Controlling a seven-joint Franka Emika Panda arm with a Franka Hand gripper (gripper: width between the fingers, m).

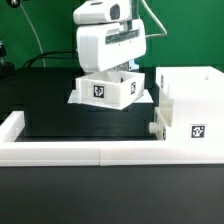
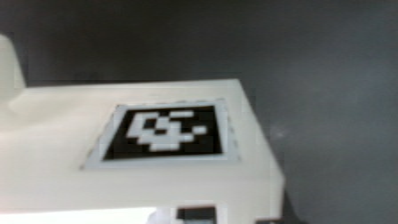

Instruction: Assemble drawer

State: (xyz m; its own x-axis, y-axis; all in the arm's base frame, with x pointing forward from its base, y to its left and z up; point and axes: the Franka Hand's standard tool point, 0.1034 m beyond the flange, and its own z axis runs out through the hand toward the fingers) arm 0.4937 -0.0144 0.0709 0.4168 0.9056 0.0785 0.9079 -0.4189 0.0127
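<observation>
From the exterior view I see the arm lowered over a small open-top tray [image 1: 108, 88] near the middle of the black table [image 1: 50, 112]. The gripper [image 1: 110, 70] sits right at the tray's top edge, and the wrist housing hides the fingers, so I cannot tell how wide the claw is, but it has hold of the tray. A square tag faces me on the tray's near wall. At the exterior view's right stands the tall boxy casing [image 1: 190, 108], tagged on its near face. The long white border rail [image 1: 70, 152] runs along the near edge. My wrist view shows a blurred white surface [image 2: 54, 125] bearing a tag [image 2: 169, 132].
</observation>
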